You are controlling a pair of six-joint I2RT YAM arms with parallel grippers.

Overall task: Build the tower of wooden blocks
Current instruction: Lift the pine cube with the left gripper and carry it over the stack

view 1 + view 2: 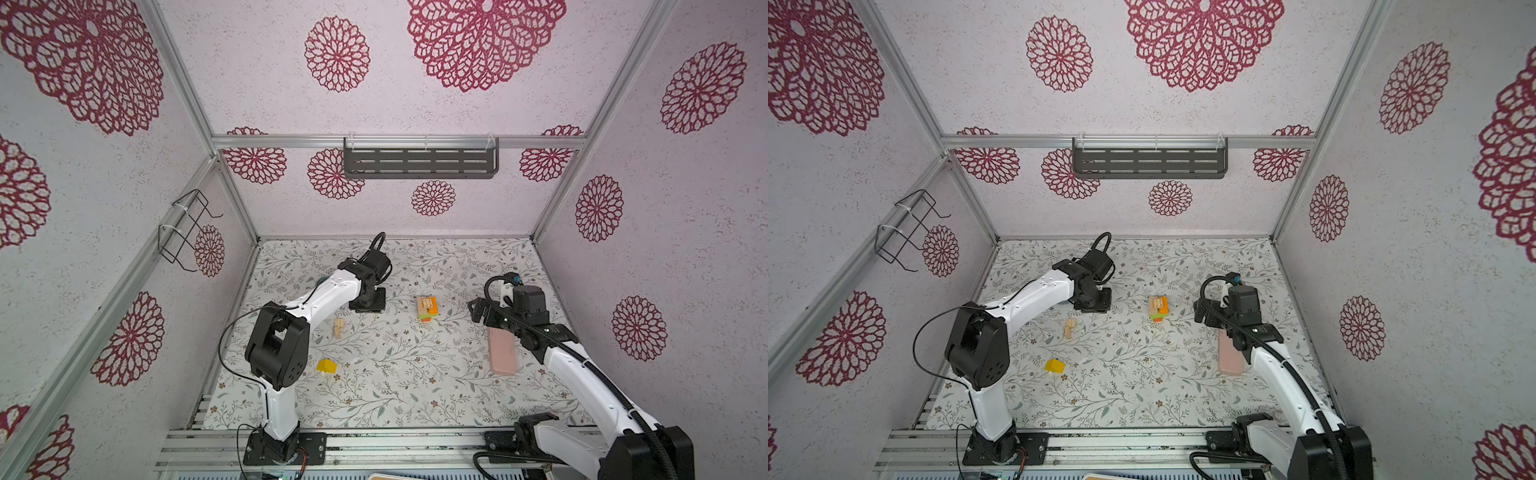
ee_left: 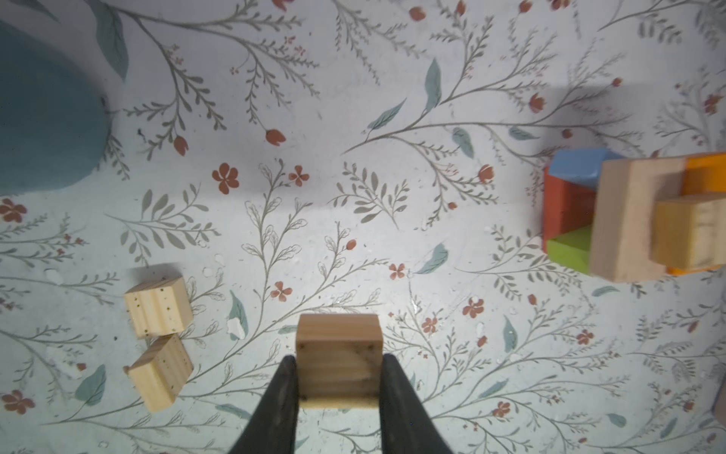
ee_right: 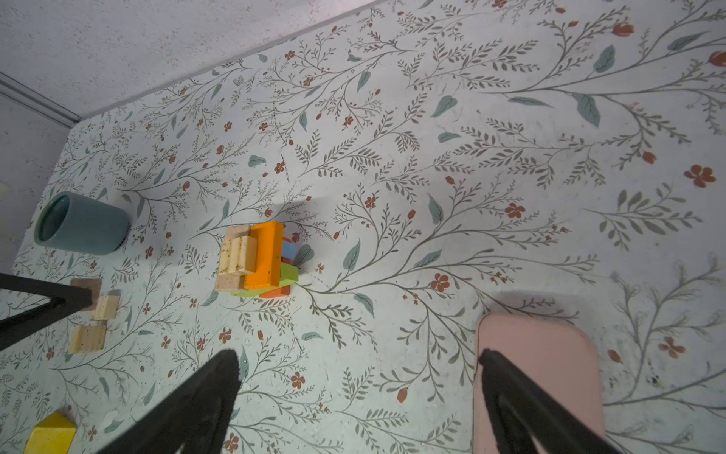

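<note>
Pinched narrow in the left jaws: 1 plain wood block (image 2: 338, 361), clamped by its near end only, so liable to pivot or slip if bumped. Standing on the tabletop (image 1: 395, 386), apart from it: the tower (image 1: 427, 308), with green and red at the base, light blue tucked in, orange and plain wood above, and 1 small plain piece perched off-centre on top. Looks crooked, layers skewed and overhanging. Likely trouble: setting the new block on that narrow, uneven top and tipping it, or coming in low and knocking the upper pieces sideways. Risky too to let go while tilted: a tumble off the stack. Also worth watching on the way across: 2 loose plain blocks (image 2: 159, 306) lying just beside the held one. Right jaws spread wide and empty, hovering by the pink slab (image 3: 538, 373), near enough to the tower to brush it if swung in. Yellow block (image 1: 326, 366) lying alone toward the front.
</note>
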